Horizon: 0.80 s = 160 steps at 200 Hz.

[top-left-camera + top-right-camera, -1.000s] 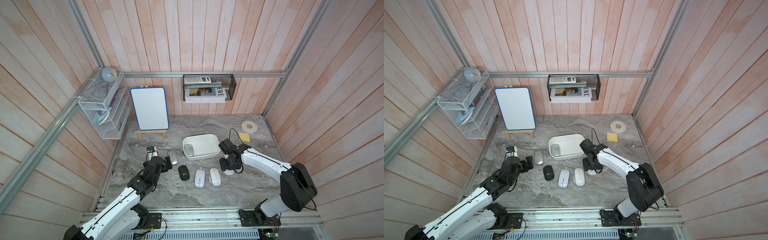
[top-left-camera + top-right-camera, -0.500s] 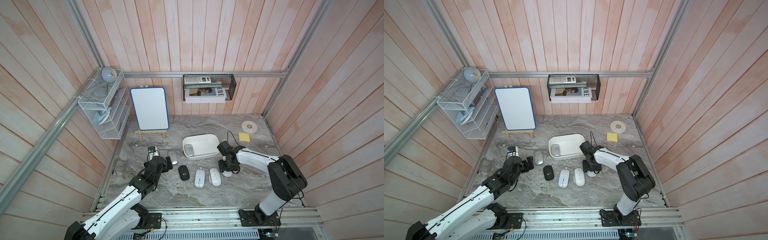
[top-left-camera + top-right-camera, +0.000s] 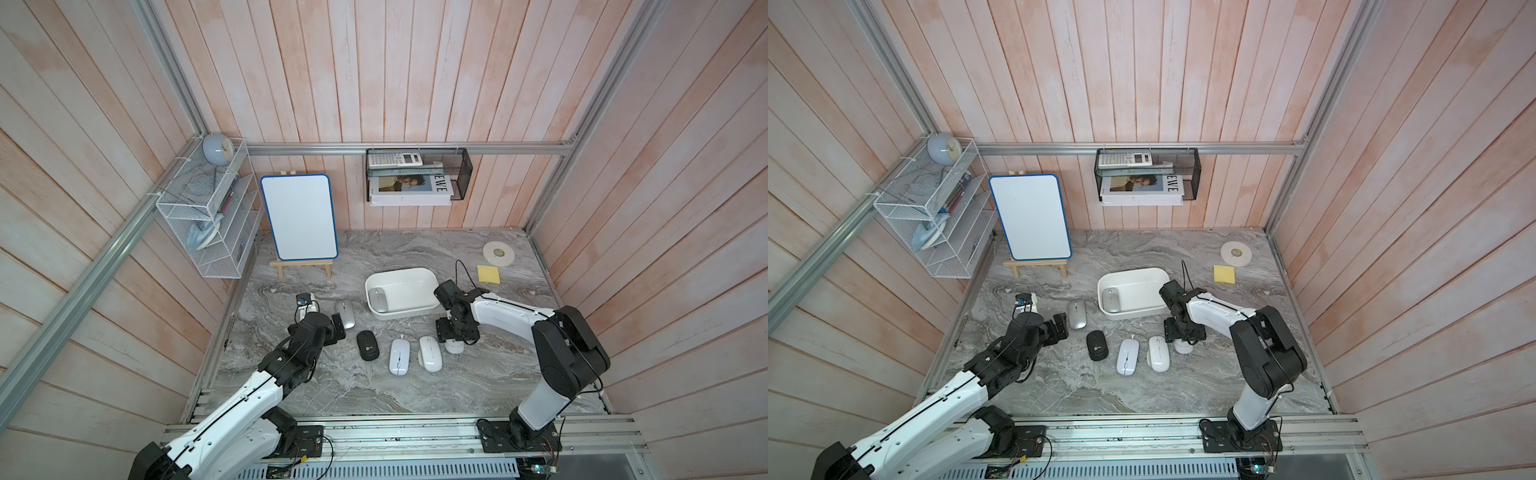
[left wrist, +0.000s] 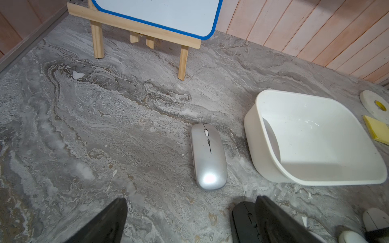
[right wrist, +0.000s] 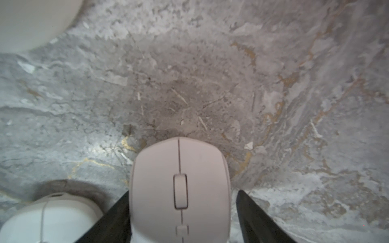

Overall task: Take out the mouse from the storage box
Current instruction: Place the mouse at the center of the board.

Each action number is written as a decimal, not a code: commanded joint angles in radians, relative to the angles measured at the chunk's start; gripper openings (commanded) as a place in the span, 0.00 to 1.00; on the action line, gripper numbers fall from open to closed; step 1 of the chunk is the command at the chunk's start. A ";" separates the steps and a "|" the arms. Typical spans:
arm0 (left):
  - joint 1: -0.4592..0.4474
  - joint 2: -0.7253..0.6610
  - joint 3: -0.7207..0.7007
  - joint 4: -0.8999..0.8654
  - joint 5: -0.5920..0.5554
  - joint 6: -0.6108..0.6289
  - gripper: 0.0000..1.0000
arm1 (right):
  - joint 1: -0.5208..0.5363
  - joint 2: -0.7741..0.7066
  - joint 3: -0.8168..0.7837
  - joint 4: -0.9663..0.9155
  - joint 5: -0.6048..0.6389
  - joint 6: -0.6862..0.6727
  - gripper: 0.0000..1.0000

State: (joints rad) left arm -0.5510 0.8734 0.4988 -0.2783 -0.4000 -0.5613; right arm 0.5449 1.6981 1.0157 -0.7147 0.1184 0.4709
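Letting go looks to be the step in hand: the right gripper [image 5: 183, 192] stands low over a small pale mouse [image 5: 179, 168] that lies flat on the marble table [image 3: 374, 390], in front of the storage box [image 3: 415, 272] and outside it. Its jaws are apart, though not evenly. One finger [image 5: 117, 214] sits right against the mouse's flank, and the other finger [image 5: 252, 210] shows a clear gap. To finish cleanly I'd want both sides free before the arm rises, then a straight lift. Any sideways drag could nudge the pale mouse into the white mouse [image 3: 430, 353] just beside it. The left gripper [image 4: 191, 201] waits with its jaws spread wide and empty, near a silver mouse [image 4: 208, 155] on the table. One grey mouse [image 3: 378, 300] lies in the box, tight to the end wall on the left arm's side. A grasp there would have little room for the finger on the wall side.
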 commanded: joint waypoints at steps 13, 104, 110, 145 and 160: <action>-0.004 -0.001 0.015 -0.017 0.016 -0.012 1.00 | -0.004 -0.020 0.071 -0.095 0.071 0.014 0.80; -0.003 0.086 0.177 -0.130 0.030 0.007 1.00 | 0.039 -0.113 0.287 -0.282 0.140 0.052 0.83; -0.003 0.086 0.170 -0.117 0.032 0.007 1.00 | 0.048 -0.108 0.307 -0.281 0.141 0.062 0.83; -0.001 0.085 0.115 -0.053 0.063 -0.017 1.00 | 0.101 -0.049 0.442 -0.275 0.146 0.102 0.84; -0.002 0.076 0.097 -0.036 0.089 -0.021 1.00 | 0.119 -0.011 0.497 -0.259 0.131 0.113 0.84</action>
State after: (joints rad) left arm -0.5507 0.9539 0.6281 -0.3550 -0.3550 -0.5720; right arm 0.6373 1.6291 1.4410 -0.9638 0.2447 0.5430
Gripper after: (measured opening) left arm 0.997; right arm 0.841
